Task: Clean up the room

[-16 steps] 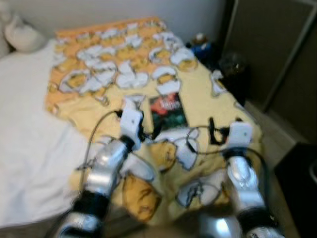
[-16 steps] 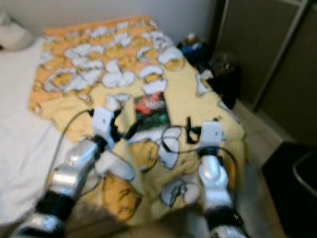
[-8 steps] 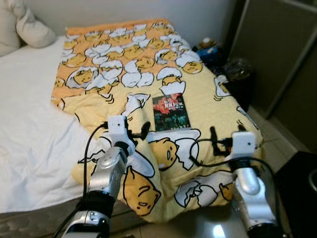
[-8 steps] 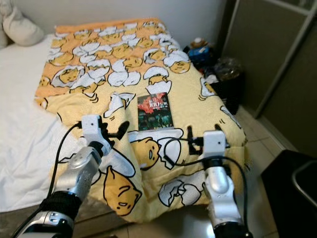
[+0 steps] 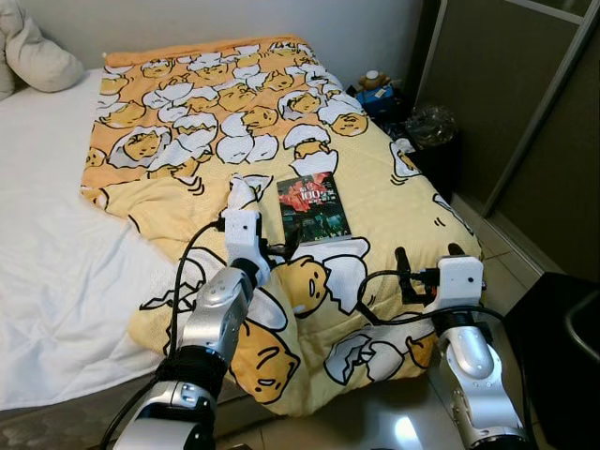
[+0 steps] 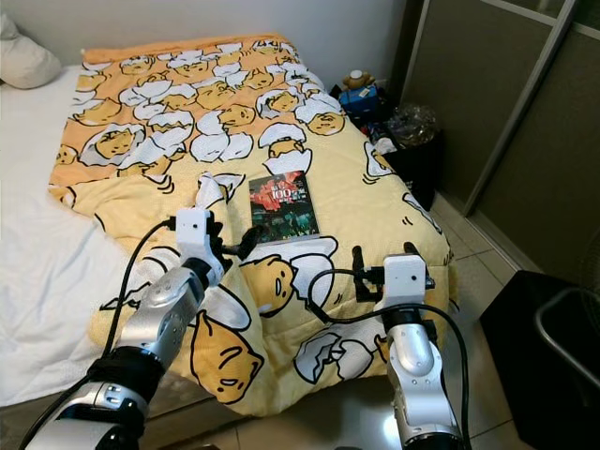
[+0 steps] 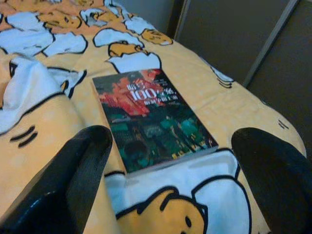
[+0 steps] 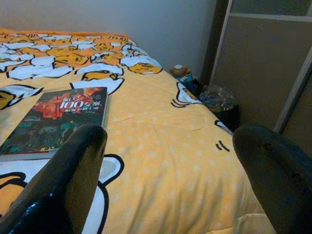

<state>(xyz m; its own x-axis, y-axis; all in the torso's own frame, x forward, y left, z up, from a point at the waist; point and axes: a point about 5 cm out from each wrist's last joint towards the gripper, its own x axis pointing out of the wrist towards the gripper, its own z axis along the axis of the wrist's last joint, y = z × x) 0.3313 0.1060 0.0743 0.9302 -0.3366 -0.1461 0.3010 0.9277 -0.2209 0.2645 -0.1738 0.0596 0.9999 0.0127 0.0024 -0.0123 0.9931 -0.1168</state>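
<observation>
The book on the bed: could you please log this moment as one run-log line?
book: flat on blanket | left pincer: open, aimed at book, apart | right pincer: open, above blanket

pillow (image 5: 37, 58) cut by frame edge; dark bin (image 6: 553, 356) cropped on the robot's right; book (image 7: 148, 117) cover text too small to read past "100"; clutter (image 5: 412, 122) beside bed too small to tell; bed's (image 5: 56, 281) near edge hidden by left arm
</observation>
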